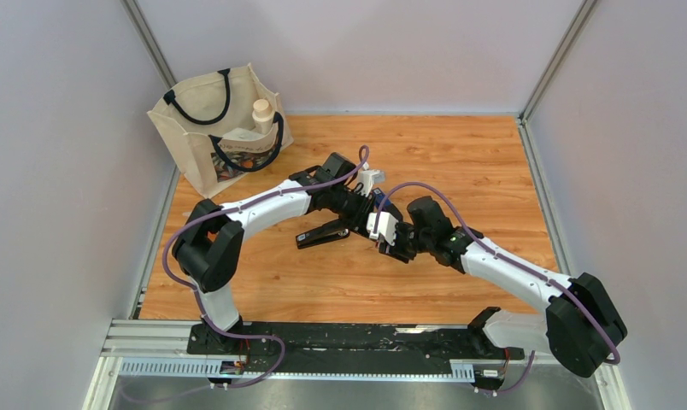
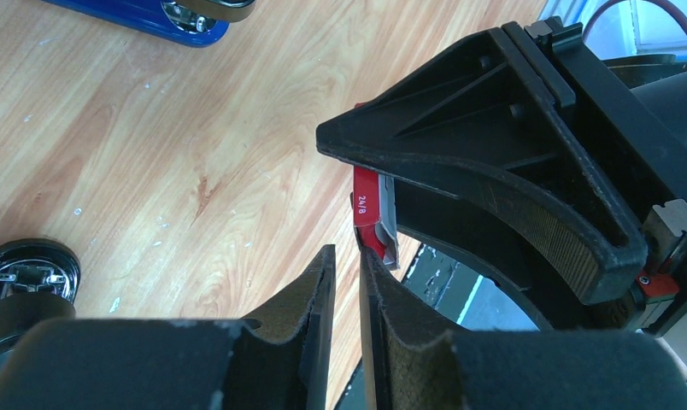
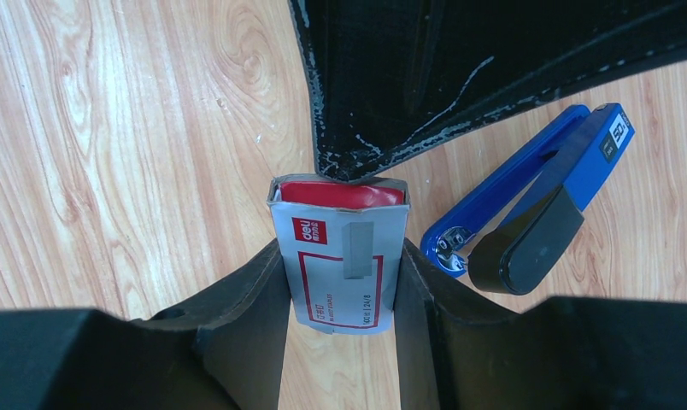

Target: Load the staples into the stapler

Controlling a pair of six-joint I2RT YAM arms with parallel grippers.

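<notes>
Standing over the wooden table (image 1: pixel 460 171), I see both arms meeting above its middle. The right gripper (image 3: pixel 340 299) has its two fingers clamped on the sides of the staples (image 3: pixel 340 256), a small flat box held off the table. The box face is white with a red logo patch in one corner, a red outlined frame with dark print, and a grey strip of tape near the middle. Its far end is open, a torn flap showing a red lining inside. From the left wrist view the same box shows a red edge with white numerals.

The left gripper (image 2: pixel 347 282) has its jaws drawn narrow, only a slim gap between them, its tips right at the open end of the box; whether they pinch anything I cannot tell.

The stapler (image 3: pixel 532 213) lies on the table just beside the held box, blue-bodied with a black top strip and a rounded black end. The blue arm sits a little away from the top, with bright metal showing at its front end.

A cream tote bag (image 1: pixel 220 128) with dark handles stands at the far left corner, a pale bottle (image 1: pixel 261 115) poking out of it.
</notes>
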